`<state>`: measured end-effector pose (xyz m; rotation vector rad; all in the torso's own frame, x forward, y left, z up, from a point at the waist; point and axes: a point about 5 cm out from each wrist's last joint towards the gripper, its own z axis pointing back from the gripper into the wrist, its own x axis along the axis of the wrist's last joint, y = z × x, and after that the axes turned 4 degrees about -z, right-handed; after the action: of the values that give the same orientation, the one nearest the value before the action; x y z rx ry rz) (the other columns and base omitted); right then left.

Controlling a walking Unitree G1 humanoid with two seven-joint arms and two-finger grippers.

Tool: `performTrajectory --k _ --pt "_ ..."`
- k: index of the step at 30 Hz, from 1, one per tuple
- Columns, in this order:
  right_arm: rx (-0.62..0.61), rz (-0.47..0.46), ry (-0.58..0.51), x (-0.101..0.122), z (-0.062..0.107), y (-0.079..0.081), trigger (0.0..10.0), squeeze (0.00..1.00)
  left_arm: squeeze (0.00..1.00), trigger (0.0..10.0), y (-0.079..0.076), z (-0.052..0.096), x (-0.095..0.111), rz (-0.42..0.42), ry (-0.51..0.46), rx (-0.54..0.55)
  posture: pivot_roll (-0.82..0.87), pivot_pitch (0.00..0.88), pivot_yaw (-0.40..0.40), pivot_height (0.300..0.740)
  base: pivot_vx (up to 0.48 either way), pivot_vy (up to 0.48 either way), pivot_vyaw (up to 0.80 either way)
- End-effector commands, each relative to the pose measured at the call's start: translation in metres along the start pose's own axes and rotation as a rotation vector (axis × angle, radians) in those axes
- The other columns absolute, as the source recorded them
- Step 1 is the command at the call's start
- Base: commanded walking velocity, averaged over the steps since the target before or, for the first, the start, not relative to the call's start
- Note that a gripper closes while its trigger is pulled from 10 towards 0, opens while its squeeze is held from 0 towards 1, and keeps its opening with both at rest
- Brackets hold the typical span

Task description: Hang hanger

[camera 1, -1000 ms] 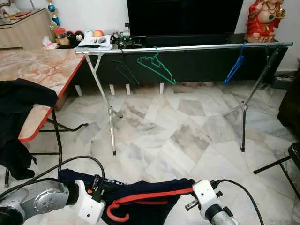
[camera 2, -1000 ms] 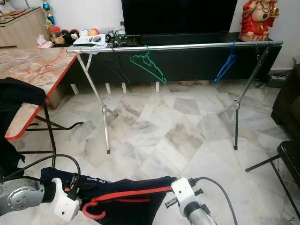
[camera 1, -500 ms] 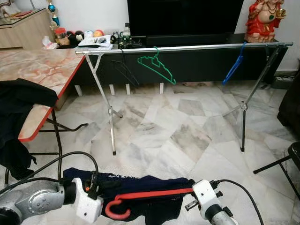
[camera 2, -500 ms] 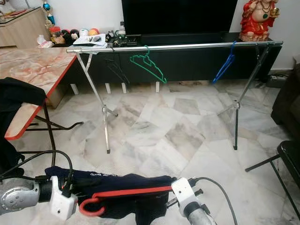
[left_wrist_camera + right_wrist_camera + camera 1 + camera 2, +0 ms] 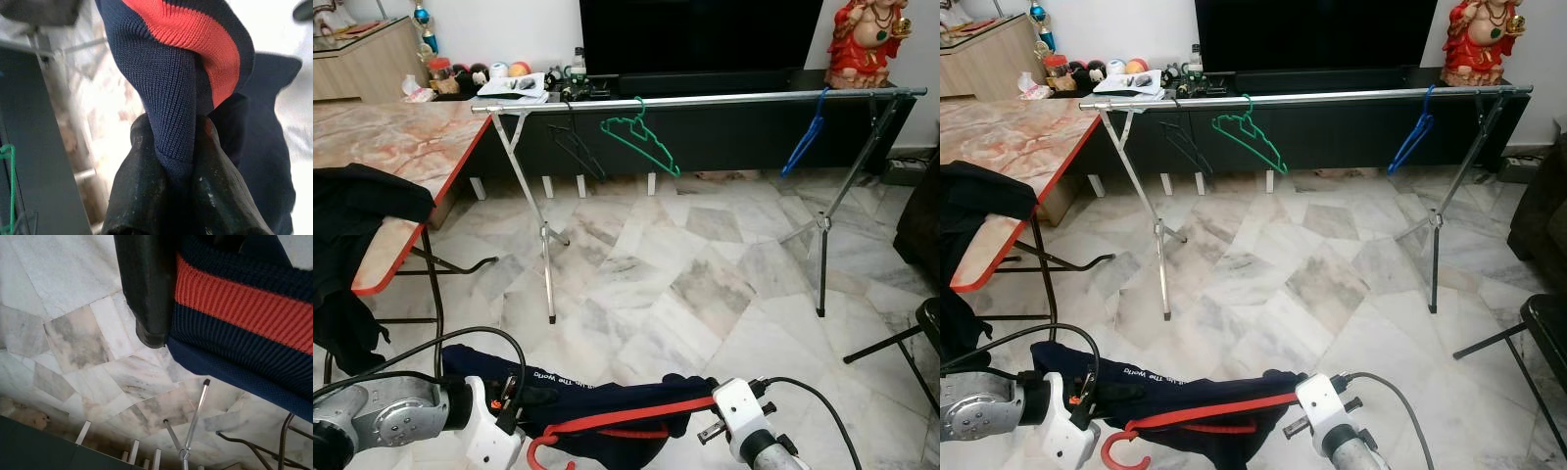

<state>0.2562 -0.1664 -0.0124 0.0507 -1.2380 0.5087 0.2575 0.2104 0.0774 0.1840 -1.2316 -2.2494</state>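
Note:
A navy garment with a red band is stretched low between my two grippers. The band slants down toward my left, its curled end at the frame's lower edge. My left gripper is shut on a fold of the navy knit. The right gripper grips the other end, one finger lying along the red-banded fabric. Across the floor stands a silver drying rack, its rail carrying a black hanger, a green hanger and a blue hanger.
A marble-top table with a red edge stands to my left, a dark cloth draped over it. A black TV cabinet runs behind the rack. A black chair sits at the right. Marble floor lies between me and the rack.
The red band's curled end has dropped toward the lower edge, and the band still slopes down to my left. Both grippers keep their hold on the garment.

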Motion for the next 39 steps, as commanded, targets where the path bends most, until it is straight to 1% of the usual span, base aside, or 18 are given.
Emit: performTrajectory --k 1,3,9,11,13,18,21,22,23,24,25,28,33,35,36,37,38,39 --pt "-0.061 -0.021 0.054 -0.011 0.007 -0.01 0.0 0.0 0.0 10.0 -0.019 0.013 -0.013 0.017 0.102 -0.133 0.07 0.086 0.045 0.74 0.0 0.0 0.0" --pt "-0.04 0.017 0.067 -0.012 0.007 -0.008 0.0 0.0 0.0 10.0 -0.035 0.017 -0.019 -0.001 0.165 -0.269 0.07 0.084 0.044 0.74 0.0 0.0 0.0" --pt "-0.033 0.032 0.094 -0.014 0.006 -0.008 0.0 0.0 0.0 10.0 -0.04 0.018 -0.02 0.043 0.185 -0.274 0.07 0.078 0.041 0.74 0.0 0.0 0.0" --pt "-0.026 0.044 0.105 -0.015 0.006 -0.008 0.0 0.0 0.0 10.0 -0.034 0.017 -0.019 0.054 0.159 -0.214 0.07 0.078 0.039 0.74 0.0 0.0 0.0" --pt "-0.016 0.05 0.119 -0.016 0.006 -0.007 0.0 0.0 0.0 10.0 -0.023 0.015 -0.012 0.078 0.076 -0.109 0.07 0.078 0.035 0.74 0.0 0.0 0.0" --pt "0.014 0.053 0.131 -0.017 0.006 -0.004 0.0 0.0 0.0 10.0 -0.015 0.013 -0.003 0.018 -0.025 -0.086 0.08 0.073 0.026 0.74 0.0 0.0 0.0" --pt "0.035 0.06 0.14 -0.016 0.004 -0.002 0.0 0.0 0.0 10.0 -0.016 0.008 0.002 -0.005 -0.072 -0.129 0.08 0.065 0.021 0.74 0.0 0.0 0.0" --pt "0.038 0.062 0.14 -0.016 0.003 -0.001 0.7 0.0 0.0 10.0 -0.018 0.006 0.004 -0.004 -0.082 -0.137 0.08 0.065 0.02 0.74 0.0 0.0 0.0" --pt "0.039 0.063 0.139 -0.015 0.003 -0.001 4.5 0.0 0.0 10.0 -0.018 0.005 0.005 -0.001 -0.088 -0.14 0.08 0.065 0.02 0.74 0.0 0.0 0.0" --pt "0.056 0.058 0.139 -0.013 0.001 0.0 10.0 0.0 0.0 10.0 -0.021 0.001 0.008 0.008 -0.096 -0.14 0.07 0.063 0.019 0.74 0.0 0.0 0.0" --pt "0.083 0.033 0.133 -0.012 0.0 0.002 10.0 1.0 0.0 10.0 -0.022 -0.001 0.01 0.012 -0.104 -0.142 0.07 0.063 0.019 0.74 0.0 0.0 0.0" --pt "0.117 0.018 0.13 -0.011 0.0 0.005 10.0 1.0 0.0 10.0 -0.023 -0.002 0.011 0.014 -0.111 -0.146 0.07 0.063 0.019 0.74 0.0 0.0 0.0" --pt "0.282 0.043 0.165 -0.015 0.002 0.018 10.0 1.0 0.0 10.0 -0.024 -0.004 0.013 0.026 -0.118 -0.142 0.07 0.066 0.013 0.74 0.0 0.0 0.0" --pt "0.38 0.007 0.194 -0.017 0.004 0.023 10.0 1.0 0.0 10.0 -0.024 -0.005 0.013 0.03 -0.122 -0.142 0.07 0.07 0.013 0.74 0.0 0.0 0.0" --pt "0.509 0.011 0.24 -0.023 0.009 0.03 10.0 1.0 0.0 10.0 -0.023 -0.007 0.014 0.034 -0.126 -0.137 0.06 0.072 0.013 0.74 0.0 0.0 0.0" --pt "0.509 0.011 0.24 -0.023 0.009 0.03 10.0 1.0 0.0 10.0 -0.023 -0.007 0.014 0.034 -0.126 -0.137 0.06 0.072 0.013 0.74 0.0 0.0 0.0" --pt "0.62 0.037 0.279 -0.027 0.014 0.035 10.0 1.0 0.0 10.0 -0.022 -0.009 0.015 0.039 -0.13 -0.129 0.06 0.075 0.011 0.74 0.0 0.0 0.0" --pt "0.62 0.037 0.279 -0.027 0.014 0.035 10.0 1.0 0.0 10.0 -0.022 -0.009 0.015 0.039 -0.13 -0.129 0.06 0.075 0.011 0.74 0.0 0.0 0.0"
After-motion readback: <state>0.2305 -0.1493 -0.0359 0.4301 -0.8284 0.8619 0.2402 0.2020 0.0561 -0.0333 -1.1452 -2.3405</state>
